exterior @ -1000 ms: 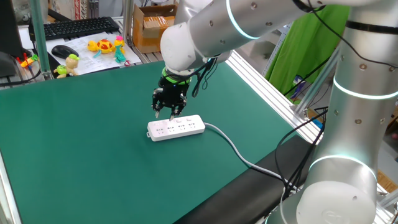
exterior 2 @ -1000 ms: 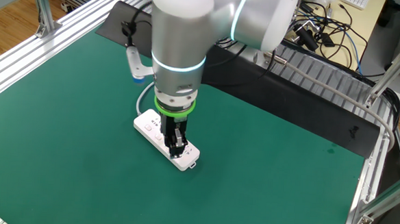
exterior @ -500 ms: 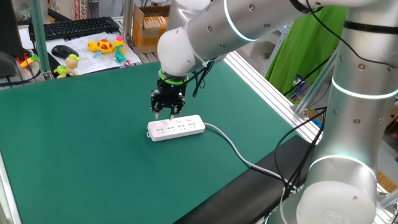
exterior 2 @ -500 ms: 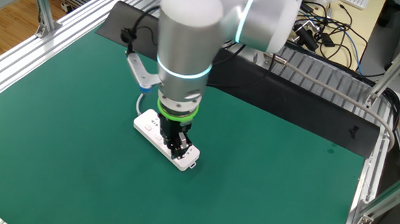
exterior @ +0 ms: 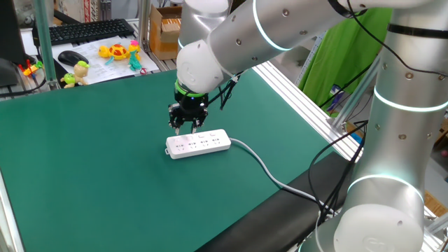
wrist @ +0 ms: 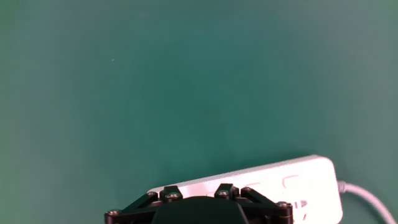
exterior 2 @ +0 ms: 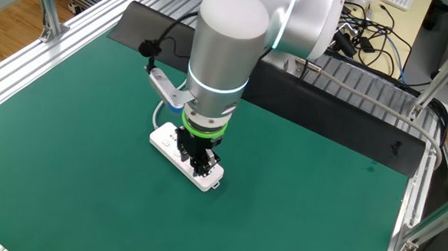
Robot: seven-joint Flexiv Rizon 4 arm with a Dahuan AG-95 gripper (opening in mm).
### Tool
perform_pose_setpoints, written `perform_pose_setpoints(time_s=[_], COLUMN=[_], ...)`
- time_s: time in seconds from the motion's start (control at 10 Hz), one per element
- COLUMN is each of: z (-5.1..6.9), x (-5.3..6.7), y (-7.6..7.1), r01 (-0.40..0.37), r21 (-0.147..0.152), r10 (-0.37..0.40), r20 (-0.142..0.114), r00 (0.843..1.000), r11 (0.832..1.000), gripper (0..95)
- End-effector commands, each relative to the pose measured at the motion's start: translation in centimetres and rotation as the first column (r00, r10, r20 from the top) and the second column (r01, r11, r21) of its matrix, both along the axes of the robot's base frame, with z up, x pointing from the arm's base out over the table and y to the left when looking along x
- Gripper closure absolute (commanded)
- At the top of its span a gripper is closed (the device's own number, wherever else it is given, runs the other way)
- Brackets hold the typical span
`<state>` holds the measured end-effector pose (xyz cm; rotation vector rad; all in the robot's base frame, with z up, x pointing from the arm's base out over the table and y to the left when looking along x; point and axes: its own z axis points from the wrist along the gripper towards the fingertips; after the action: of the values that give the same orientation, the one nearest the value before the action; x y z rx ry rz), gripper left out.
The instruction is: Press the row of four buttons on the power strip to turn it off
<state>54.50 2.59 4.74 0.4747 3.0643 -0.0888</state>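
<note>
- A large silver robot arm with smooth rounded joints and a glowing pale ring reaches down over a counter (exterior: 84, 175) covered by a flat, matte, dark green mat.
- The black fingers (exterior: 186, 128) point straight down. They are partly open, grasping nothing.
- Directly below the fingers lies the power strip (exterior: 199, 143), a long white plastic bar with rounded corners and a smooth, slightly glossy top, flat on the mat.
- In one fixed view the fingers hang over the strip's far long edge, toward its left end; whether they touch the plastic cannot be told.
- The row of four buttons (exterior: 203, 134) runs along that same far edge as small pale marks, just right of the fingers.
- Small dark socket holes sit in groups along the strip's near side.
- A pale grey cable (exterior: 266, 170) leaves the strip's right end, curving away from the fingers toward the counter's front edge.
- In the hand view the strip (wrist: 298, 180) runs slanted across the bottom, partly hidden by the black hand body, with bare green mat filling everything above.
- Open mat surrounds the strip in both fixed views.
- Well beyond the fingers, past the mat's far edge, sit a black keyboard (exterior: 84, 31), a dark mouse (exterior: 72, 57) and small coloured toys (exterior: 119, 52).
- Ribbed aluminium rails (exterior 2: 99, 15) border the mat.
</note>
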Motion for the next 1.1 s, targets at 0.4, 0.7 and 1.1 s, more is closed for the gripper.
perform_pose_setpoints(time_s=[0.4,0.7,1.1], z=[0.5,0.8,1.2], x=[0.1,0.0,-0.1], y=[-1.3,-1.9,-2.4], r01=[-0.128,-0.191,-0.342], r21=[0.013,0.006,-0.014], r10=[0.128,0.191,0.341], r20=[-0.017,-0.022,-0.023], r00=[0.992,0.981,0.94], r11=[0.992,0.982,0.94], gripper=[57.0,57.0,57.0])
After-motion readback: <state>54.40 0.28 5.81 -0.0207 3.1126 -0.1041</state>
